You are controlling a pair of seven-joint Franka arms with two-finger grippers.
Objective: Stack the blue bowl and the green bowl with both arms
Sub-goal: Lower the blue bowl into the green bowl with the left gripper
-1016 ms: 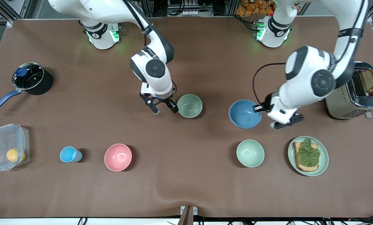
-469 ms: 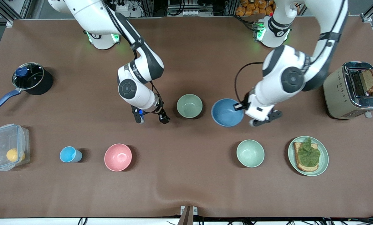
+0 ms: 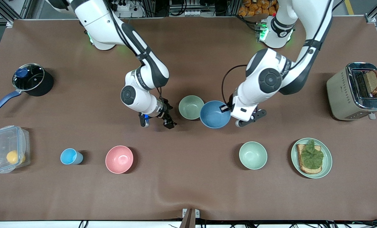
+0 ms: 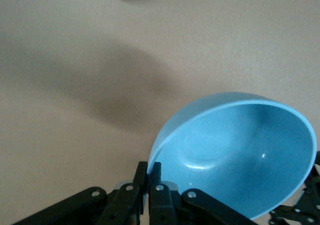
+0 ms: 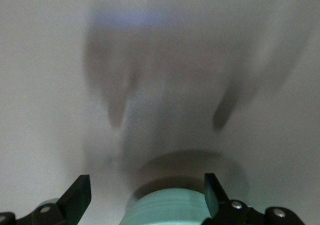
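The blue bowl (image 3: 215,114) hangs tilted in my left gripper (image 3: 227,109), which is shut on its rim; its edge overlaps the rim of the green bowl (image 3: 191,107) on the table. In the left wrist view the fingers (image 4: 142,177) pinch the blue bowl's (image 4: 240,155) rim, one inside and one outside. My right gripper (image 3: 157,122) is open and empty, low over the table beside the green bowl toward the right arm's end. In the right wrist view a green bowl wall (image 5: 170,210) shows between the spread fingers of my right gripper (image 5: 146,185).
A paler mint bowl (image 3: 253,155) and a green plate (image 3: 327,160) with toast lie nearer the camera. A toaster (image 3: 343,91) stands at the left arm's end. A pink bowl (image 3: 119,159), light-blue cup (image 3: 70,156), plastic box (image 3: 6,148) and pot (image 3: 28,79) lie toward the right arm's end.
My left gripper has carried the blue bowl toward the green bowl until their rims overlap. My right gripper has come lower beside the green bowl, staying open.
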